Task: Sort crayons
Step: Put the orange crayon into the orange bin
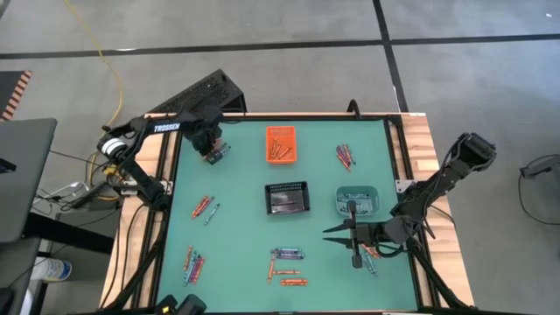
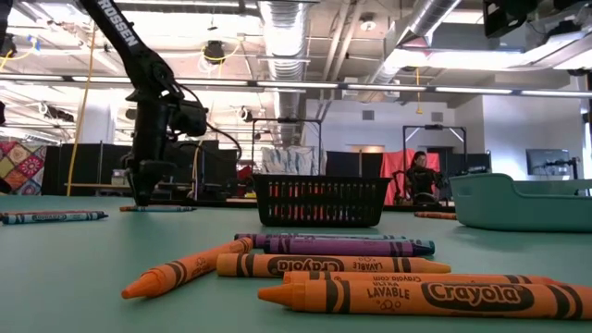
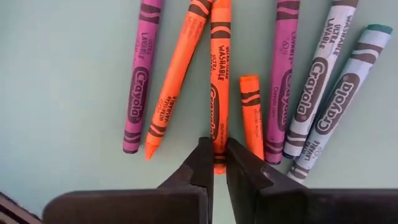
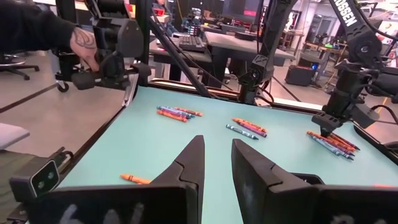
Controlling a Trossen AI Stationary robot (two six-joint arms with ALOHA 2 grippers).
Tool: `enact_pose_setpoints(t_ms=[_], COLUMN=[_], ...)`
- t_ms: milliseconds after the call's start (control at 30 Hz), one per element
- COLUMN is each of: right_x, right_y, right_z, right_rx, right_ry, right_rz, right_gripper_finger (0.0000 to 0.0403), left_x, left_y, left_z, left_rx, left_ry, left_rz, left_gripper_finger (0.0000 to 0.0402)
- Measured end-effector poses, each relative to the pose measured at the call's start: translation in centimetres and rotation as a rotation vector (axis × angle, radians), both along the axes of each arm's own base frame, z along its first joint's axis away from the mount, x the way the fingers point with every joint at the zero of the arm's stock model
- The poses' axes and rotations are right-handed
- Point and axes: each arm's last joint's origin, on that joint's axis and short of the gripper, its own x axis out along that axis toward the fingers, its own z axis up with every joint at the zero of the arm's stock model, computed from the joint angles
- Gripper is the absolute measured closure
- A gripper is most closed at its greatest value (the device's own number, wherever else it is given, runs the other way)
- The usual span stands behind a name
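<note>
The left tool is closed down on the lower end of an orange crayon lying on the counter among close neighbours, so with this end grip it could tilt or slip when lifted, while the right tool waits half open.

Open green table mat between scattered crayon clusters gives passage. Black mesh bin blocks centre; orange plastic bin and teal plastic bin crowd the far and right lanes.
</note>
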Motion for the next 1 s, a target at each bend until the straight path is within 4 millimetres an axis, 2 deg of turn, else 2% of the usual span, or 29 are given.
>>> enact_pose_setpoints(t_ms=[200, 467, 667, 833, 1000], right_x=[0.0, 0.0, 0.0, 0.0, 0.0], right_y=[0.0, 0.0, 0.0, 0.0, 0.0], right_z=[0.0, 0.0, 0.0, 0.0, 0.1], right_rx=[0.0, 0.001, 0.001, 0.002, 0.014], right_ry=[0.0, 0.0, 0.0, 0.0, -0.006], right_rz=[0.001, 0.001, 0.001, 0.001, 0.001], right_gripper_finger=[0.0322, 0.0322, 0.0322, 0.0322, 0.0322], left_x=[0.8, 3.1, 6.0, 9.1, 11.2], left_y=[0.1, -0.5, -1.7, -3.3, -5.3], left_z=[1.6, 4.2, 6.7, 7.5, 7.9], left_rx=[-0.029, -0.006, -0.001, -0.071, -0.081], left_ry=[0.006, -0.125, -0.348, -0.588, -0.67], left_rz=[-0.001, -0.062, -0.019, 0.02, -0.003], left_gripper_finger=[0.0386, 0.0386, 0.0386, 0.0386, 0.0386])
